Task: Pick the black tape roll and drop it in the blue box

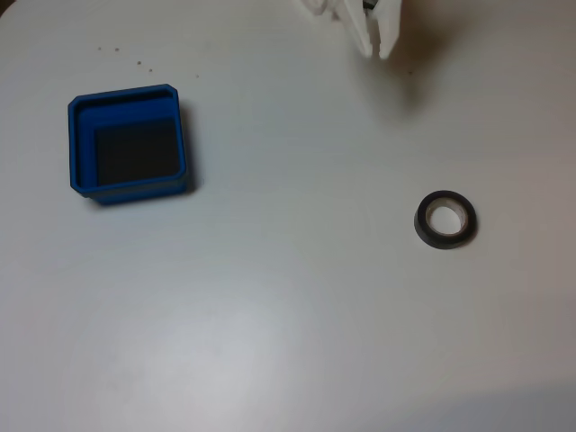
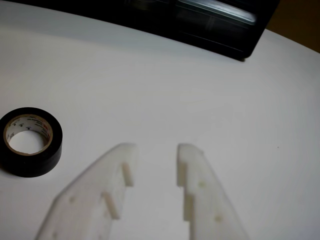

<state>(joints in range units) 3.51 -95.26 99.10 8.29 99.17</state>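
I saw the white table [image 1: 270,315] under everything | blue box [image 1: 129,144] sat at fixed-view left, well apart from the black tape roll [image 1: 445,220] | roll lay flat, well right of box | my gripper [image 2: 155,150] hung at the top edge in the fixed view, jaws parted, holding nothing

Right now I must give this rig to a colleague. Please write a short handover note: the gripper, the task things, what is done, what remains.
Gripper: the white two-finger gripper is open and holds nothing; in the fixed view it is at the top edge.
Black tape roll, a small ring with a pale core: flat on the white table, at the right in the fixed view, apart from the gripper.
Blue box, a square plastic tray with a dark floor: at the left, nothing inside.
Done: nothing yet.
Left: grasp the roll, carry it over, drop it in the box.
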